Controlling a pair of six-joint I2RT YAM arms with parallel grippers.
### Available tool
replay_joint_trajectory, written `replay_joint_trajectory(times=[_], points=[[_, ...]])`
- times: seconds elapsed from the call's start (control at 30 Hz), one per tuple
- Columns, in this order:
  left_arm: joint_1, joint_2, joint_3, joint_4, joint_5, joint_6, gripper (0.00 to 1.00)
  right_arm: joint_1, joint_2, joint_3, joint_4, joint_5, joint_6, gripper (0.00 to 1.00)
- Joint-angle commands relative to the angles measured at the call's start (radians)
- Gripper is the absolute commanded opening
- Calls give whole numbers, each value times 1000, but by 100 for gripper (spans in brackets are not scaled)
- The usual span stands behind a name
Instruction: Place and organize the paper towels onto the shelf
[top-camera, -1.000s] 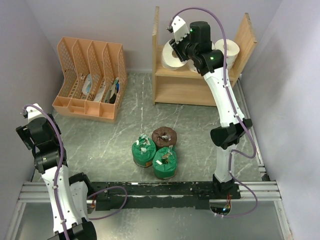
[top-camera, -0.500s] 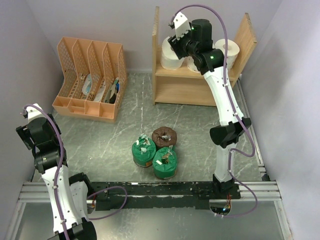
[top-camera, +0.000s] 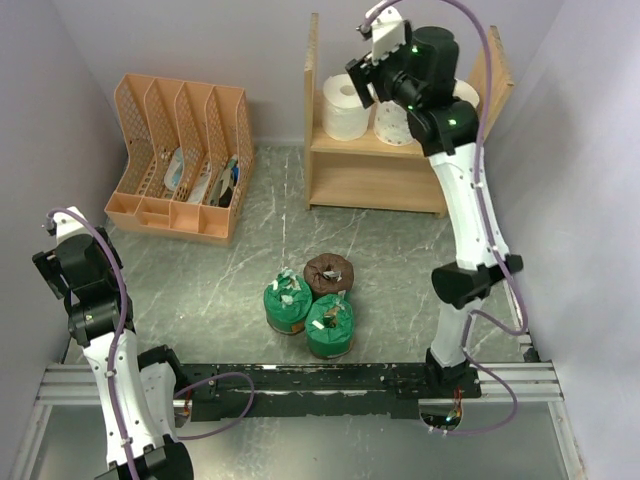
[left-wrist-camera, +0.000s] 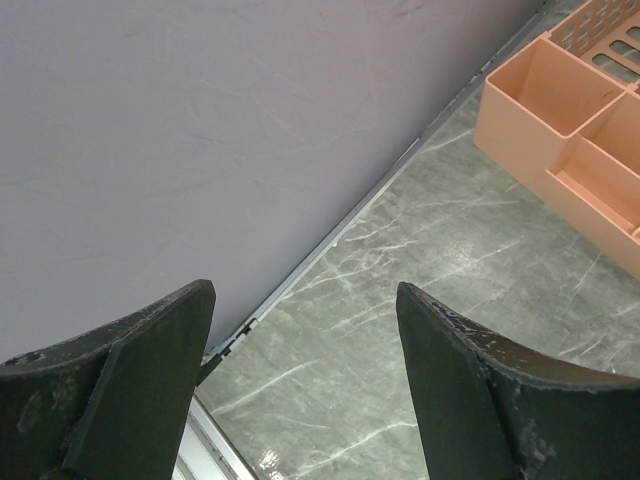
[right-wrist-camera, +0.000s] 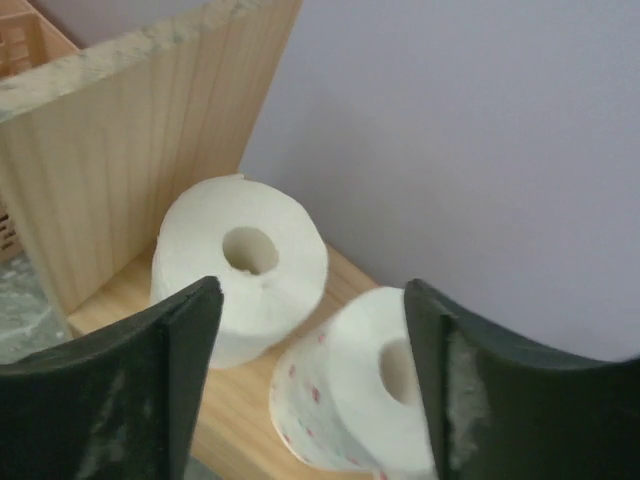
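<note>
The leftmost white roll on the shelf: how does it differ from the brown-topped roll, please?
The white roll is plain white with an open core; the brown-topped roll shows a brown end. The white roll stands on the shelf; the brown-topped roll stands on the table, against two green rolls. Both stand on end.

Marbled table bears shelf, organizer, three wrapped rolls

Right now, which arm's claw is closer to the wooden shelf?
The right. The right gripper hovers just above the shelf, over the white rolls; the left gripper is far away, by the left wall.
</note>
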Motion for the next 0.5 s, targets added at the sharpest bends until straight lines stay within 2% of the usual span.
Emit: replay_joint_trajectory(times=[0.0,0.03,0.13,0.23,0.33,0.47], points=[[14,1,-8,26,20,10,86,-2,-198,-106,-16,-66,-19,96],[15,0,-8,26,27,11,87,-2,-256,-187,-20,-103,-39,100],[17,4,-6,21,81,26,94,-2,-494,-522,-68,-302,-152,100],[19,15,-3,13,151,37,97,-2,-598,-738,-238,-411,-230,100],[20,35,-2,5,194,39,97,-2,-650,-962,-321,-417,-253,100],[23,72,5,-2,213,36,96,-2,-714,-1173,-218,-379,-228,100]])
